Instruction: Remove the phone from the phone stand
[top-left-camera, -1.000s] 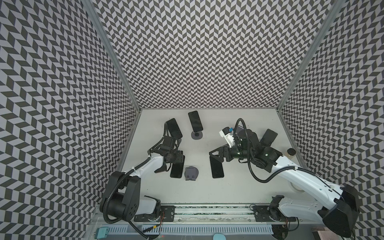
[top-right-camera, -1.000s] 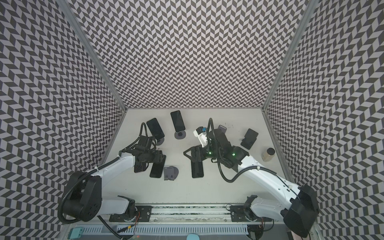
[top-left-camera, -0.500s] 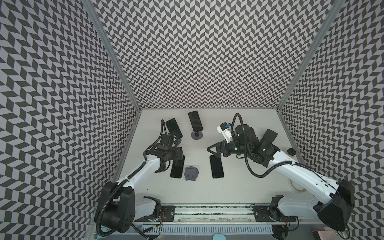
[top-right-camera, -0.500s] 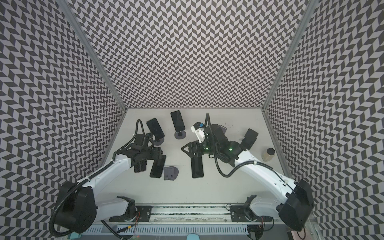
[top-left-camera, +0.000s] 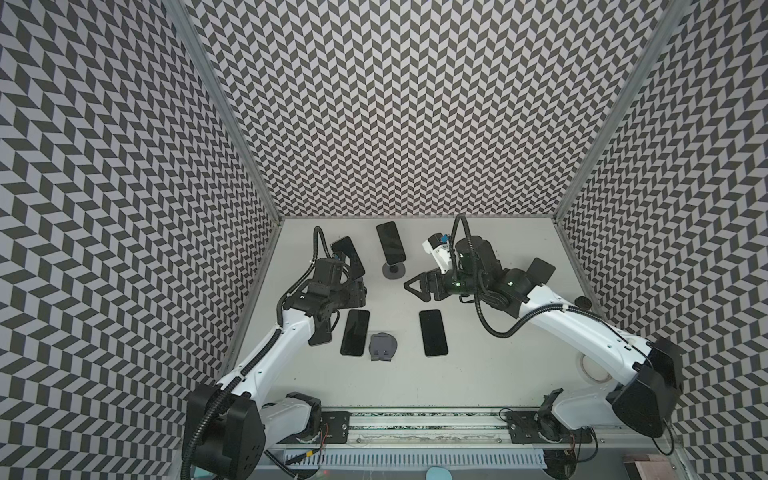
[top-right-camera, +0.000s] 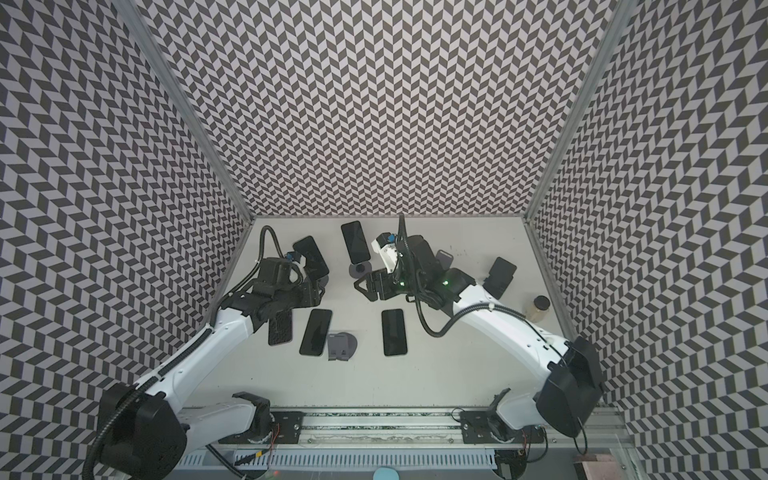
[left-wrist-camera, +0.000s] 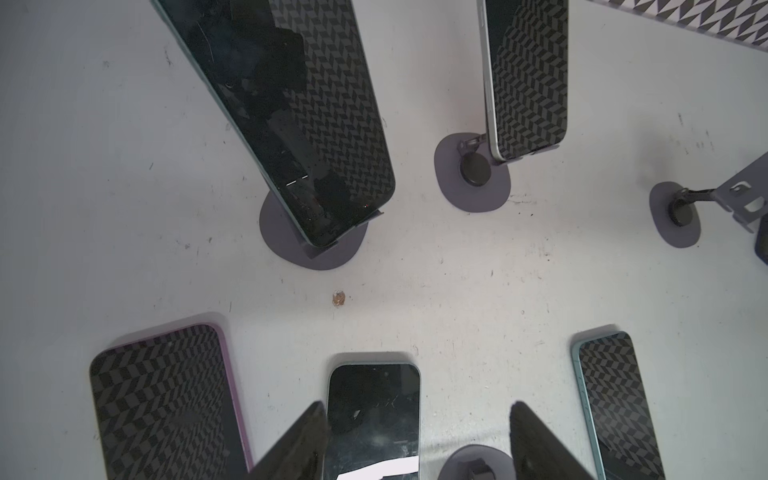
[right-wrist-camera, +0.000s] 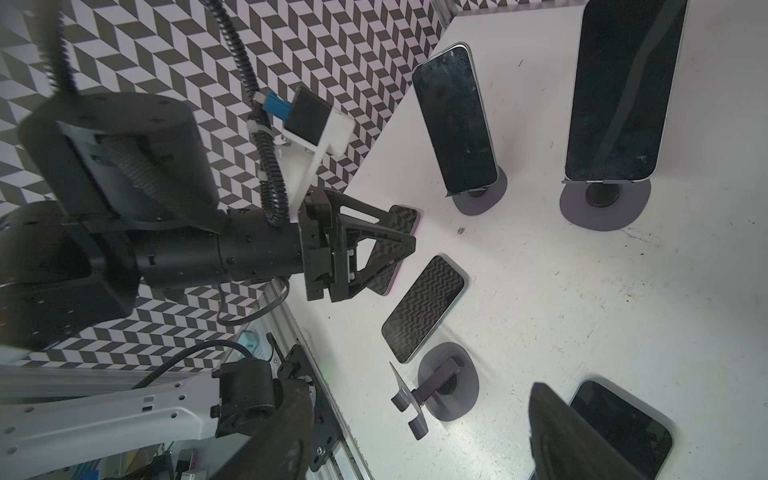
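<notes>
Likely target: black teal-edged phone (left-wrist-camera: 307, 116), leaning on its round grey stand (left-wrist-camera: 286, 245), back left of the table.
Bearing: ahead and to the left of left gripper (left-wrist-camera: 417, 405), the nearer one; long axis rising away.
Left gripper: jaws apart, empty.
Right gripper (top-left-camera: 411, 284): spread, empty, farther off.

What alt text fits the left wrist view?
Two dark-screened phones lean on round-based gray stands on a white table; an empty stand sits beside them. Three more phones lie flat near the left gripper, whose jaws stand open, empty.
</notes>
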